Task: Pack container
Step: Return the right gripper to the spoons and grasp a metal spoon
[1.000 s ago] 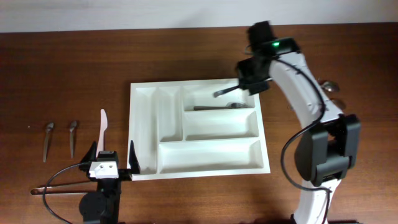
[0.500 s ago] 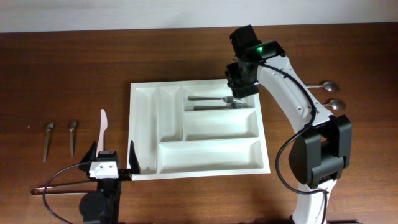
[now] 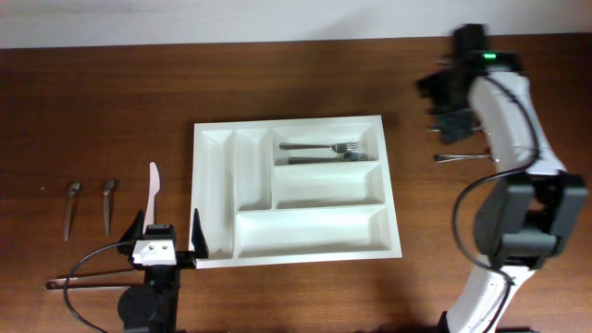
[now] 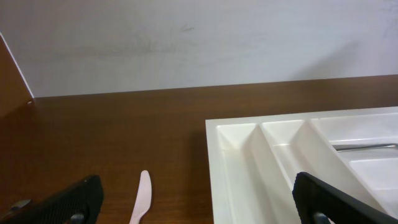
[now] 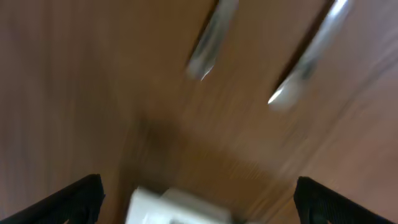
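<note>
Light, stiff tray (image 3: 215, 139), slippery on its rim
We judge the thin spoon (image 3: 460, 156) right of it best pinched mid-handle; our right gripper (image 3: 447, 116) hovers spread and empty, left gripper (image 3: 166, 225) likewise

The container (image 3: 310, 231) looks to me like smooth white plastic, faintly glossy. Inside it, the forks (image 3: 319, 146) are bright polished metal. Left of it, the knife (image 3: 154, 190) seems matt pale plastic. The table (image 3: 111, 92) under it is dark grained wood with a satin sheen.
</note>
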Robot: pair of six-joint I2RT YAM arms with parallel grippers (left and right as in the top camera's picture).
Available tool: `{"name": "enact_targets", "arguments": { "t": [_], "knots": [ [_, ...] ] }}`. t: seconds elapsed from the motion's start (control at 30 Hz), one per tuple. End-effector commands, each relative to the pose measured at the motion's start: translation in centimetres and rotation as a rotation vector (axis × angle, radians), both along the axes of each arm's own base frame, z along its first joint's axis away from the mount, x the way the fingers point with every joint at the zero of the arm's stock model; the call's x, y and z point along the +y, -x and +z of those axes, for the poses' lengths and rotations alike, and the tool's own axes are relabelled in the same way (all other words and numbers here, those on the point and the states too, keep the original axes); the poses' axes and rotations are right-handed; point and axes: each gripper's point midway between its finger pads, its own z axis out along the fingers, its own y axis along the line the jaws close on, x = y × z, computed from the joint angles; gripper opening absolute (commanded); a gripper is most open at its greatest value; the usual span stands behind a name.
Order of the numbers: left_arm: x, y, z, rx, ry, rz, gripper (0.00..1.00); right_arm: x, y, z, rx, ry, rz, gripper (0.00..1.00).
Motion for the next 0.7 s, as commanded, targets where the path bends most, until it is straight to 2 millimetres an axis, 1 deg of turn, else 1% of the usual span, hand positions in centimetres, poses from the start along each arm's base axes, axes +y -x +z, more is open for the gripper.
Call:
{"name": "enact_targets", "arguments": {
  "t": [0.0,0.03,0.13,0.27,0.33,0.67],
  "knots": [
    [0.0,0.0,-0.1,-0.001,-0.018,-0.004,0.99,-5.6,1.7,-0.1,0.045,0.039,0.005,0.99],
    [0.0,0.0,-0.1,-0.001,-0.018,-0.004,0.99,-6.8,2.3,-0.3,0.06,0.036,-0.024,0.99],
    [0.0,0.0,-0.1,-0.001,-0.018,-0.004,0.99,-9.5,3.8,-0.9,0.095,0.036,-0.086,0.99],
    [0.0,0.0,-0.1,-0.001,-0.019,-0.003,0.99,-11.8,4.6,-1.6,0.115,0.056,-0.088,0.99],
    [0.0,0.0,-0.1,-0.001,-0.018,-0.004,0.99,-12.4,4.9,-2.3,0.133,0.062,-0.095,0.99],
    [0.0,0.0,-0.1,-0.001,-0.019,-0.003,0.99,-12.8,5.2,-6.2,0.223,0.06,-0.078,0.99]
  ]
}}
